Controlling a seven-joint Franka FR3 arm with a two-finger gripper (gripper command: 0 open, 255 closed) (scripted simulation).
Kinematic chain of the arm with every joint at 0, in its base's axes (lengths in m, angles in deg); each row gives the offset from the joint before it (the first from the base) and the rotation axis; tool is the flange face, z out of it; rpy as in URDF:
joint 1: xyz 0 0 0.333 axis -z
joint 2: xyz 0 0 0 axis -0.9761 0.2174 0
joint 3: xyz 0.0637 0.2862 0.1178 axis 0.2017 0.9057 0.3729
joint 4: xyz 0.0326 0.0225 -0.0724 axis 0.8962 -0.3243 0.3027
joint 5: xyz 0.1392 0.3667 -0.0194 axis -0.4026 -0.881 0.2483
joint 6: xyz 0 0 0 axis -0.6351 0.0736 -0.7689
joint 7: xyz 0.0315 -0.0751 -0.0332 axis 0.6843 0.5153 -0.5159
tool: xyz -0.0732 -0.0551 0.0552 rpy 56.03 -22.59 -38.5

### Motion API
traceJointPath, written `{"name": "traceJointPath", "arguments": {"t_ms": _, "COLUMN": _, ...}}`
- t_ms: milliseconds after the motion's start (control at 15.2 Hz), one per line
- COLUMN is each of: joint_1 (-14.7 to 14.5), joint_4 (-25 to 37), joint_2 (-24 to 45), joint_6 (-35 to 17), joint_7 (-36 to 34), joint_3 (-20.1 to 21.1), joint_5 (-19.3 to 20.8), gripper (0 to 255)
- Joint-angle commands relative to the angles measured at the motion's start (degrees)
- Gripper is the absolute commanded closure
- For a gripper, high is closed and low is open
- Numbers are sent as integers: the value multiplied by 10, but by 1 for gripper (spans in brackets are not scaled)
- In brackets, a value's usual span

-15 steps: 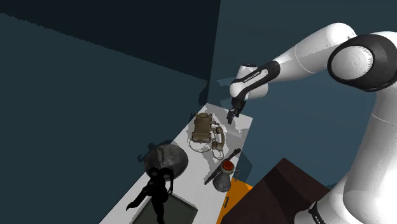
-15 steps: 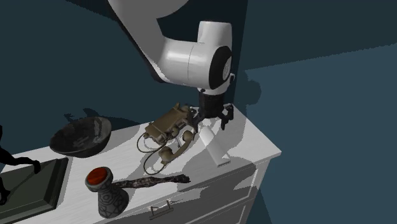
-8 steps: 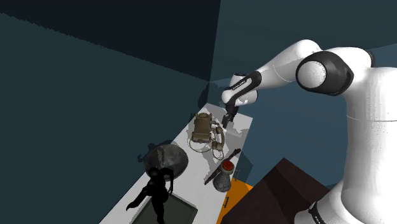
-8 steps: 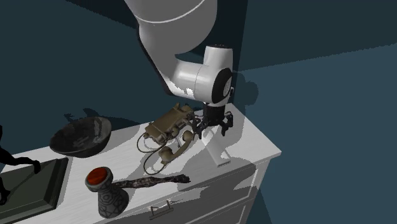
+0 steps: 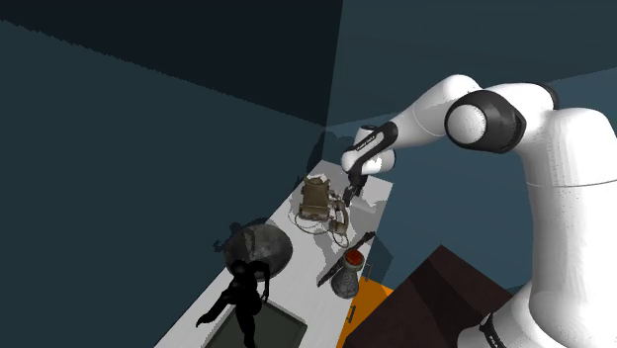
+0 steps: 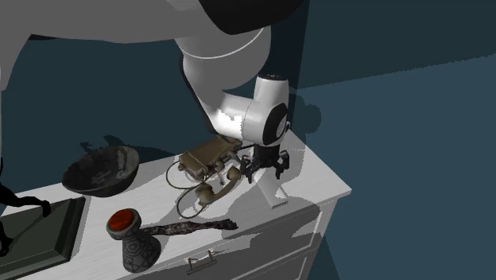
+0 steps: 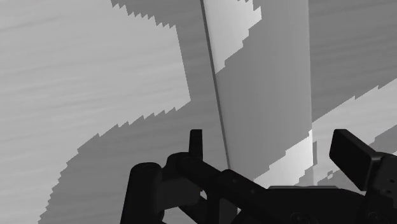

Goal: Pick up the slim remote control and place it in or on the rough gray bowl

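Hovering over slim white remote (image 6: 273, 193), end effector (image 7: 271, 137) fingers spread apart.

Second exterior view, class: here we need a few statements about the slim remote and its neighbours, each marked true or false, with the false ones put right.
1. The slim remote lies flat on the white dresser top. True.
2. The gripper is shut on the remote. False: its fingers stand apart, one on either side of the remote.
3. The remote is inside the rough gray bowl. False: it lies on the dresser top, well apart from the bowl.
4. The old telephone lies between the bowl and the remote. True.
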Motion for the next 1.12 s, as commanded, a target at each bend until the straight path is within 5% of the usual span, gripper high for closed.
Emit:
{"name": "traceJointPath", "arguments": {"t_ms": 0, "joint_1": 0, "joint_4": 0, "joint_2": 2, "joint_6": -2, "joint_7": 0, "joint_3": 0, "joint_5": 0, "gripper": 0}}
{"name": "traceJointPath", "arguments": {"t_ms": 330, "joint_1": 0, "joint_4": 0, "joint_2": 2, "joint_6": -2, "joint_7": 0, "joint_3": 0, "joint_5": 0, "gripper": 0}}
{"name": "traceJointPath", "arguments": {"t_ms": 396, "joint_1": 0, "joint_4": 0, "joint_2": 2, "joint_6": -2, "joint_7": 0, "joint_3": 0, "joint_5": 0, "gripper": 255}}
{"name": "traceJointPath", "arguments": {"t_ms": 1056, "joint_1": -1, "joint_4": -1, "joint_2": -5, "joint_6": 3, "joint_7": -1, "joint_3": -1, "joint_5": 1, "gripper": 255}}
